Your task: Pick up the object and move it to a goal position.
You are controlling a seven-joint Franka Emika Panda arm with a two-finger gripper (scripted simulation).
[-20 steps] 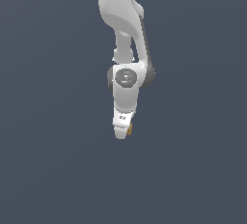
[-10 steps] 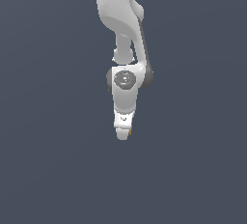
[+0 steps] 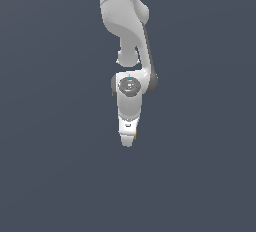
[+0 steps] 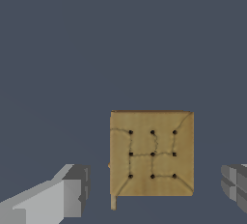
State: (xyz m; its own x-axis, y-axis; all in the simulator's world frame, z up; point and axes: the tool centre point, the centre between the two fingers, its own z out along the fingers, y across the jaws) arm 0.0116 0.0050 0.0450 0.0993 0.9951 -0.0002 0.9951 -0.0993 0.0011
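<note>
Plain dark grey-blue bench (image 3: 50, 176) fills both views, no edges or corners in sight. Arm reaches down w/ hand (image 3: 128, 140) pointing at bench. Wrist view: fingers (image 4: 58, 196) spread wide, tan block (image 4: 152, 153) w/ nine dark dots sits between them, touching neither. Exterior view: only an orange sliver shows beside hand tip.

Flat, even light fills both views; the slate-grey ground carries no cast shadow or glare. The white arm (image 3: 125, 21) is brightest on its upper shells, shading softly grey toward its underside. The block (image 4: 152, 153) looks coarse and blocky up close, its edges jagged. No lens distortion or focus blur shows.
</note>
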